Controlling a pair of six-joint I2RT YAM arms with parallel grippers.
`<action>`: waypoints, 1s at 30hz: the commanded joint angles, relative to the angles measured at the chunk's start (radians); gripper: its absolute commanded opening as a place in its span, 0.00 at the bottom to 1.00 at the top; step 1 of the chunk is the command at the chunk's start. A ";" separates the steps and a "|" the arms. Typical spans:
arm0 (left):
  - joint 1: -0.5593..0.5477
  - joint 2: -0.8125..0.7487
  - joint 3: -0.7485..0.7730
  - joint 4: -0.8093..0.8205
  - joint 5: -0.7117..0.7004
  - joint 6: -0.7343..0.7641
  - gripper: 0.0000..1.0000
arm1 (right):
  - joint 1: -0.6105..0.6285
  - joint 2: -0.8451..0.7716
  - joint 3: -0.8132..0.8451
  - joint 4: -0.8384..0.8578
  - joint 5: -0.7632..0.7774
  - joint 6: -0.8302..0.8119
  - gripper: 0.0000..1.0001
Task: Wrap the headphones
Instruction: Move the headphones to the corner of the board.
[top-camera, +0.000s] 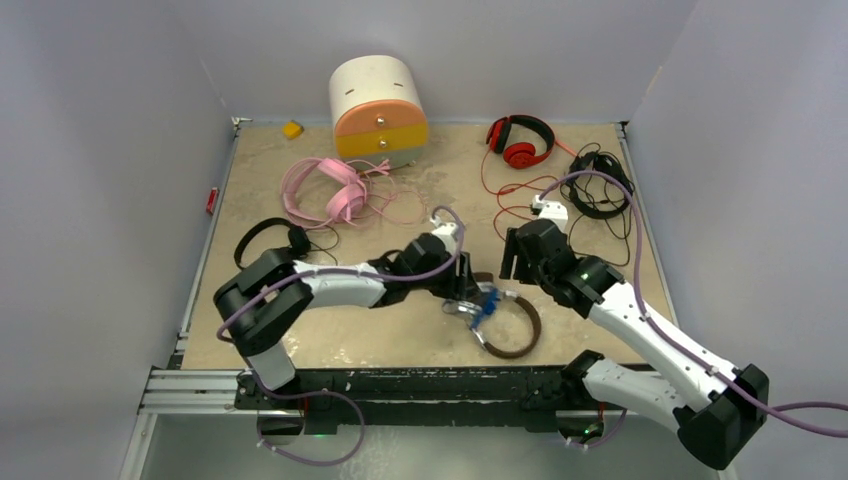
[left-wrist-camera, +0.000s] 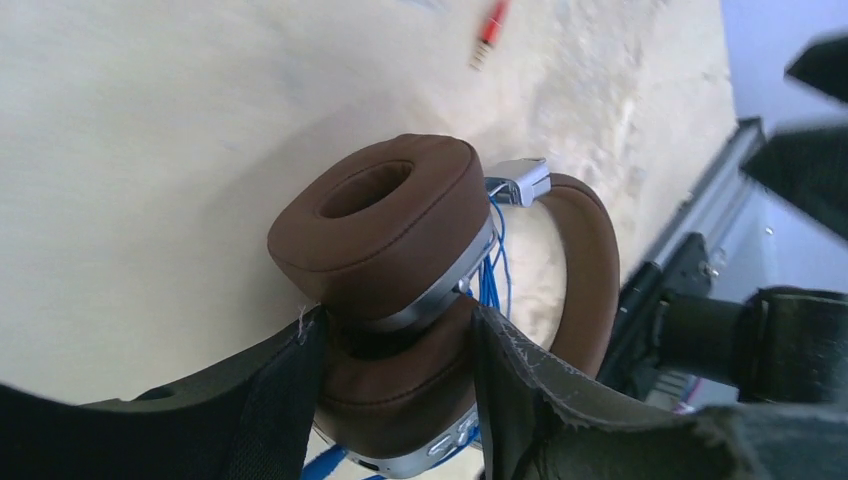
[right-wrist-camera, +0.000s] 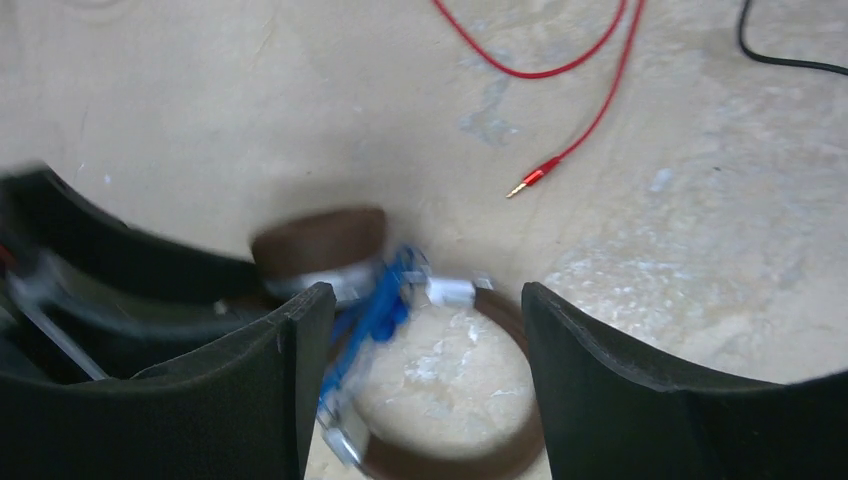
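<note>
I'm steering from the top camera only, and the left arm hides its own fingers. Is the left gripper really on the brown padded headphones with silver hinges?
Observer: Yes. The left wrist view shows the left gripper with one finger on each side of the lower ear cup of the brown padded headphones, both against it.
Operator: Is the right gripper holding anything?
Observer: No. Its wrist view shows the right gripper open and empty, hovering over those headphones.
</note>
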 joint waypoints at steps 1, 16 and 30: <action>-0.125 0.095 0.003 0.194 -0.086 -0.200 0.53 | -0.027 -0.005 0.066 -0.110 0.121 0.046 0.71; -0.176 0.027 0.140 0.033 -0.326 -0.104 0.70 | -0.201 0.023 0.070 -0.118 -0.185 -0.021 0.66; -0.095 -0.433 -0.121 -0.153 -0.238 -0.005 0.72 | -0.201 -0.145 -0.077 -0.367 -0.204 0.350 0.35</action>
